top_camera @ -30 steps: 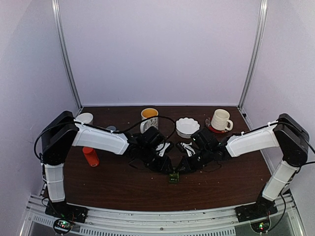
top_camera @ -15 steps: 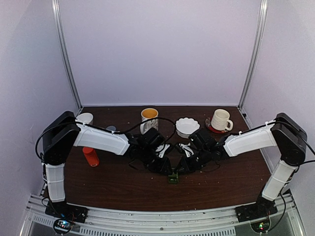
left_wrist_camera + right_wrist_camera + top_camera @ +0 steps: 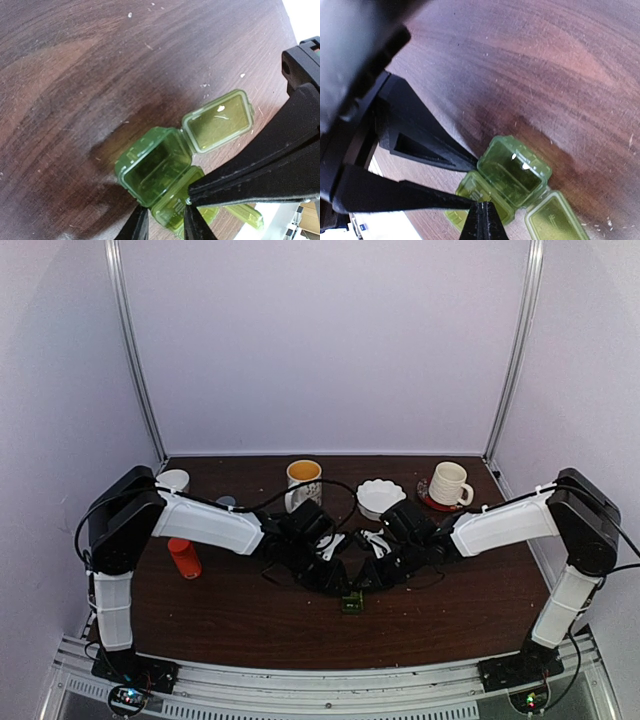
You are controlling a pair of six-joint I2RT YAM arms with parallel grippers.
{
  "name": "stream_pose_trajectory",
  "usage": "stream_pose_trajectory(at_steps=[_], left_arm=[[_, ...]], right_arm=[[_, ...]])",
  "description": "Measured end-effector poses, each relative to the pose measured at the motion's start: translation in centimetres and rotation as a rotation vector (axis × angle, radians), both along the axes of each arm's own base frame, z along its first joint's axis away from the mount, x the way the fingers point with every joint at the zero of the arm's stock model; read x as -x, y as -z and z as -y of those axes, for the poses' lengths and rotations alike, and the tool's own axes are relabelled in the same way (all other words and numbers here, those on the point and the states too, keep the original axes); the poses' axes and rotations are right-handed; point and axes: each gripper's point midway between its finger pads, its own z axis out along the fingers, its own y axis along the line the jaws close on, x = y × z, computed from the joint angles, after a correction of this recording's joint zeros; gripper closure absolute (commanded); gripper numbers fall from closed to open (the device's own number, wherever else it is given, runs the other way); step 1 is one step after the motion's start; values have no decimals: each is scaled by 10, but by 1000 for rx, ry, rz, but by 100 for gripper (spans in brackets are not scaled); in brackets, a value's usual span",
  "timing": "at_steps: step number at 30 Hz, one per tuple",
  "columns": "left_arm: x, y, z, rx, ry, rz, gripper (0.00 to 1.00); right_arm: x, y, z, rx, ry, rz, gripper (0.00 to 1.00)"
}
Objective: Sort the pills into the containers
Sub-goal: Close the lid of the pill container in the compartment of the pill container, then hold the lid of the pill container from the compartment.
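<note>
The container, a small translucent green pill box, lies on the dark wood table between both arms. Its end compartment stands open and looks empty, with its lid folded back flat. My left gripper is at the neighbouring compartment with one finger beside the box and the other over the compartment's lid. My right gripper is shut, and its joined tips rest on that same compartment's closed lid. It reaches in from the right in the left wrist view. I can make out no pills.
At the back stand a mug with a yellow inside, a white scalloped bowl and a cream mug on a red coaster. A red bottle and a white cup are at the left.
My right arm has crept left towards the pill box. My left gripper's jaws have narrowed slightly at the box.
</note>
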Motion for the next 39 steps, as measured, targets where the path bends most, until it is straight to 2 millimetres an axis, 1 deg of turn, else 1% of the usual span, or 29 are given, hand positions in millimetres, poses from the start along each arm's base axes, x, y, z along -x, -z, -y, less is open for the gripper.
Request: stream_pose_trajectory(at_steps=[6, 14, 21, 24, 25, 27, 29, 30, 32, 33, 35, 39], left_arm=[[0, 0, 1, 13, 1, -6, 73], [-2, 0, 1, 16, -1, 0, 68], [-14, -7, -2, -28, -34, 42, 65], [-17, -13, -6, -39, -46, 57, 64], [-18, -15, -7, -41, -51, 62, 64], [-21, -26, -7, -23, -56, 83, 71], [-25, -43, -3, 19, -58, 110, 78], [-26, -52, -1, 40, -58, 123, 83], [-28, -67, 4, 82, -53, 146, 98], [-27, -71, 5, 97, -49, 148, 100], [-26, -75, 9, 119, -39, 147, 100], [-22, -74, 12, 137, -21, 127, 100]], right_arm=[[-2, 0, -1, 5, 1, 7, 100], [-3, 0, -1, 17, 5, 11, 100], [-12, -6, -1, 49, 14, 44, 100], [-14, -9, -2, 46, 12, 55, 100], [-14, -9, -2, 48, 11, 54, 100], [-11, -7, 0, 58, 5, 47, 100], [-9, -6, 0, 66, -2, 44, 100], [-8, -5, 1, 71, -6, 42, 100], [-7, -6, 1, 76, -10, 39, 100], [-7, -7, 1, 77, -11, 39, 100], [-7, -10, 1, 74, -12, 43, 100], [-7, -14, 1, 69, -13, 50, 100]])
